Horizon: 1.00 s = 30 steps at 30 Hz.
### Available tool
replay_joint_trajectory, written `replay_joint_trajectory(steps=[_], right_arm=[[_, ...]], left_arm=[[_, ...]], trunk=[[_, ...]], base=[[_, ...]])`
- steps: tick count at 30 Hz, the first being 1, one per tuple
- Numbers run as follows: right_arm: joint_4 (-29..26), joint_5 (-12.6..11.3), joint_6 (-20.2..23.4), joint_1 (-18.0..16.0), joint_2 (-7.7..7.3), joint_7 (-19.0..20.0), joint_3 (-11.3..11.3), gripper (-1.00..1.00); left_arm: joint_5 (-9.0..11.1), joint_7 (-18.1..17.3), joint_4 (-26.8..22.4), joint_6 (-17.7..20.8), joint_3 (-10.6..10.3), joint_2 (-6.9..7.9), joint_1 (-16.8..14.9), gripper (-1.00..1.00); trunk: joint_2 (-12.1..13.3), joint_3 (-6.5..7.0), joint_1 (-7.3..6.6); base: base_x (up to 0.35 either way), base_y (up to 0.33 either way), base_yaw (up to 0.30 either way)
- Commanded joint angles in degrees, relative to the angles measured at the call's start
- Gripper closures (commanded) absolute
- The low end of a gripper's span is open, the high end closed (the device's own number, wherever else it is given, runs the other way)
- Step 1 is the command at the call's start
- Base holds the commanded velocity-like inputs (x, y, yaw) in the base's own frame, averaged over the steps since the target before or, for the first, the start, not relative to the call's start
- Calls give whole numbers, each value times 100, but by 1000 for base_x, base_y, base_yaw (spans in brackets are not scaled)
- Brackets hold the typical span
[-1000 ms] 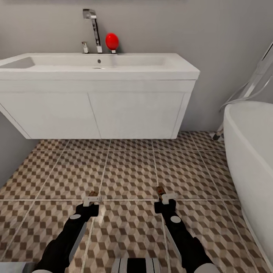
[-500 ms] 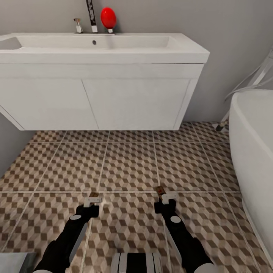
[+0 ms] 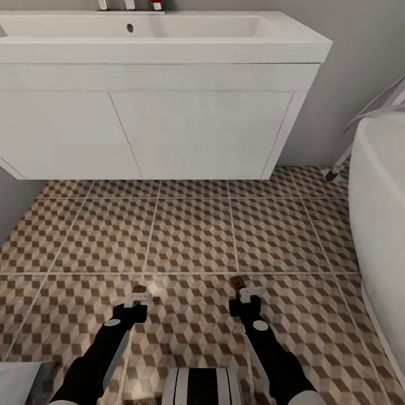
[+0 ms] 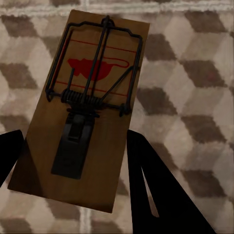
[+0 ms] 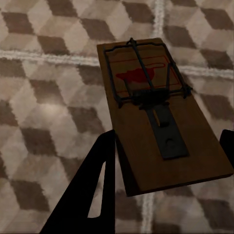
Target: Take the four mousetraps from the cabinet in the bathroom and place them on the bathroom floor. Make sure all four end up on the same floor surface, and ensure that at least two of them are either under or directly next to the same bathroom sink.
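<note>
Mousetraps [image 4: 80, 122] [image 5: 163, 122], flat wooden boards with dark wire, sit clamped in left claw [image 3: 136, 297] and right claw [image 3: 247, 296]

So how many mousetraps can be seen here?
2. One mousetrap sits between the left gripper's fingers, the other mousetrap between the right gripper's, both held above the floor before the sink. Others may be out of frame.

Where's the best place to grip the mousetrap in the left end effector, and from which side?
Grip the mousetrap by the long side edges of its bare rear end, coming in along the board from behind the black plate. The wire bar and spring sit over the front half by the red mouse print, so fingers across the plain wooden tail probably stay clear of them, much as the left end effector holds it.
</note>
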Motion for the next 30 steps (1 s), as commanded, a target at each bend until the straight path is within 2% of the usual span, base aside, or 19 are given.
replay_joint_trajectory(steps=[1, 20, 27, 30], right_arm=[[0, -4, -1, 0, -1, -17, 2, 100], [0, -4, -1, 0, 0, -16, 2, 100], [0, -1, -1, 0, 1, -14, 2, 100], [0, 77, -4, 0, 1, 1, 0, 100]], left_arm=[[-23, 14, 0, 3, -2, 0, 0, 100], [-23, 14, -5, 3, -2, 0, 0, 100], [-29, 25, -23, 3, -2, 0, 0, 100], [-31, 28, -61, 3, 5, 0, 0, 100]], trunk=[[-2, -32, 2], [-27, -622, 51], [-27, -680, 51], [-27, -687, 51]], base=[[0, 0, 0], [0, 0, 0], [0, 0, 0], [0, 0, 0]])
